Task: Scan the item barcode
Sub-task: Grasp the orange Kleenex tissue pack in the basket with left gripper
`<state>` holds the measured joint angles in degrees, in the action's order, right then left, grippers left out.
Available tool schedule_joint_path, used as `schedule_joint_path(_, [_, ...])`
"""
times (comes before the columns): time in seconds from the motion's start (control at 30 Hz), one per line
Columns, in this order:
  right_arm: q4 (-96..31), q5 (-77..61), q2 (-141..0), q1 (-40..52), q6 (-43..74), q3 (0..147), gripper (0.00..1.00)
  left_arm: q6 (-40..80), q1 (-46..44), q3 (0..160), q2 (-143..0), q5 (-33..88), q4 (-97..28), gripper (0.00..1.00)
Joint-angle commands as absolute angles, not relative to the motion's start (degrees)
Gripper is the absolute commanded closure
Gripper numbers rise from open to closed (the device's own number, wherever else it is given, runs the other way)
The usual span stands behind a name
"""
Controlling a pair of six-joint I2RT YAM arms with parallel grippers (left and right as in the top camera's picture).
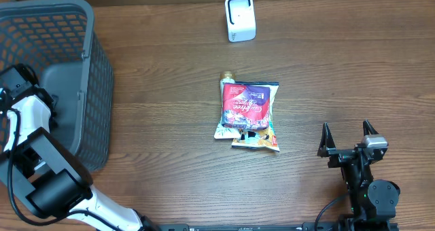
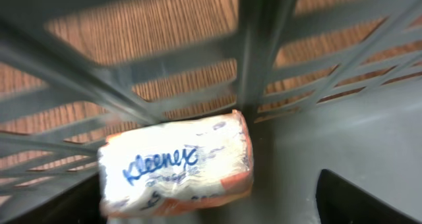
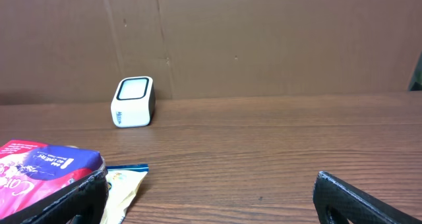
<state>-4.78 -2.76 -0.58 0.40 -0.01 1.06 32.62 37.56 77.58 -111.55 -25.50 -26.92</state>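
Your left pincer (image 2: pixel 208 201) is down inside the grey basket (image 1: pixel 47 7) at far left, fingers apart. The Kleenex pack (image 2: pixel 175 165) lies on the basket floor against the wall, clear of the finger (image 2: pixel 362 201) at lower right and not clamped. Right pincer (image 1: pixel 346 130) is at lower right of the overhead view, wide apart, holding nothing. The pink-and-purple Carefree packet (image 1: pixel 246 103) lies mid-worktop (image 1: pixel 170 88) on top of another packet (image 1: pixel 257 140). The white scanner (image 1: pixel 240 18) stands top centre, well apart from them.
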Motion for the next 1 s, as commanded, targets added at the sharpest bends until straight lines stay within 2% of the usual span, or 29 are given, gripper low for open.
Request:
schedule_joint_path(0.0, [-4.58, -3.05, -0.16, 0.32, 0.23, 0.47, 0.0, 32.71, 38.2, 77.76, -113.14, -26.09, -26.52, 0.31])
schedule_joint_path(0.03, [-4.58, -3.05, -0.16, 0.32, 0.23, 0.47, 0.0, 32.34, 38.3, 77.76, -113.12, -26.09, -26.55, 0.41])
schedule_joint_path(0.13, [-4.58, -3.05, -0.16, 0.32, 0.23, 0.47, 0.0, 29.02, 38.33, 77.78, -113.1, -26.11, -26.55, 0.84])
schedule_joint_path(0.17, [-4.58, -3.05, -0.16, 0.32, 0.23, 0.47, 0.0, 28.08, 38.33, 77.78, -113.01, -26.11, -26.59, 0.94])
schedule_joint_path(0.2, [-4.58, -3.05, -0.16, 0.32, 0.23, 0.47, 0.0, 27.27, 38.33, 77.78, -112.71, -26.09, -26.83, 0.96])
schedule_joint_path(0.37, [-4.58, -3.05, -0.16, 0.32, 0.23, 0.47, 0.0, 27.24, 37.89, 77.8, -108.51, -25.19, -27.44, 0.96])
schedule_joint_path(0.53, [-4.58, -3.05, -0.16, 0.32, 0.23, 0.47, 0.0, 27.46, 37.06, 77.8, -97.21, -21.43, -27.4, 0.96])
schedule_joint_path(0.67, [-4.6, -3.05, -0.16, 0.32, 0.23, 0.47, 0.0, 27.44, 37.04, 77.78, -88.77, -13.69, -28.27, 0.96])
schedule_joint_path(0.77, [-4.6, -3.05, -0.16, 0.32, 0.23, 0.47, 0.0, 27.44, 35.7, 77.78, -82.54, -1.02, -29.45, 0.96])
schedule_joint_path(0.87, [-4.6, -3.05, -0.16, 0.32, 0.23, 0.47, 0.0, 27.4, 33.26, 77.78, -79.57, 0.86, -29.43, 0.96])
schedule_joint_path(0.9, [-4.6, -3.05, -0.16, 0.32, 0.23, 0.47, 0.0, 27.29, 32.71, 77.78, -79.35, -0.3, -29.45, 0.93])
schedule_joint_path(0.93, [-4.58, -3.05, -0.16, 0.32, 0.23, 0.47, 0.0, 27.11, 32.14, 77.78, -79.4, -2.79, -29.98, 0.75])
schedule_joint_path(0.97, [-4.6, -3.05, -0.16, 0.32, 0.23, 0.47, 0.0, 27.16, 32.12, 77.78, -79.75, -4.49, -30.63, 0.7])
